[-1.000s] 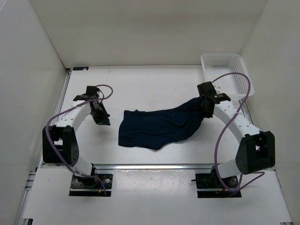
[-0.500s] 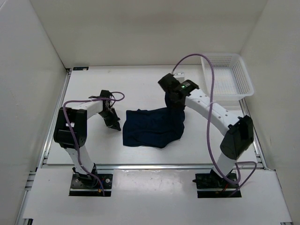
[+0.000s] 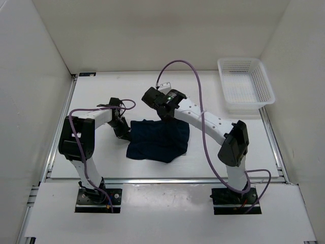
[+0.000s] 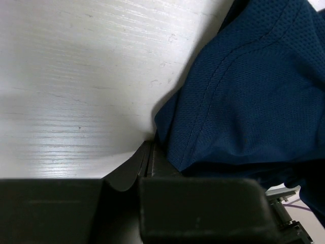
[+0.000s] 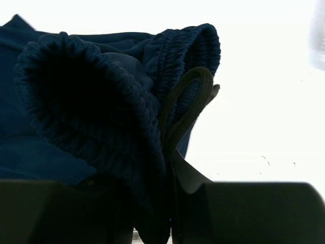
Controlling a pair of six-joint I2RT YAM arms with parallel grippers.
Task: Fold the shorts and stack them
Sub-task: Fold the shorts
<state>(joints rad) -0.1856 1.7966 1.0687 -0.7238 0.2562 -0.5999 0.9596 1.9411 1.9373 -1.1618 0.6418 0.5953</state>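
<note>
The dark navy shorts (image 3: 158, 141) lie folded over on the table's middle. My right gripper (image 3: 163, 113) is shut on the gathered waistband (image 5: 127, 101) and drawstring (image 5: 188, 96), holding it over the shorts' back edge. My left gripper (image 3: 123, 131) is low at the shorts' left edge, its jaws closed together against the hem (image 4: 213, 117); whether fabric is pinched between them does not show.
A white mesh basket (image 3: 246, 84) stands at the back right corner. White walls enclose the table on three sides. The right arm reaches leftward across the table's middle, its purple cable arching above.
My right gripper carried the waistband from the right side leftward over the shorts, folding them smaller. My left gripper moved right to the shorts' left edge.
</note>
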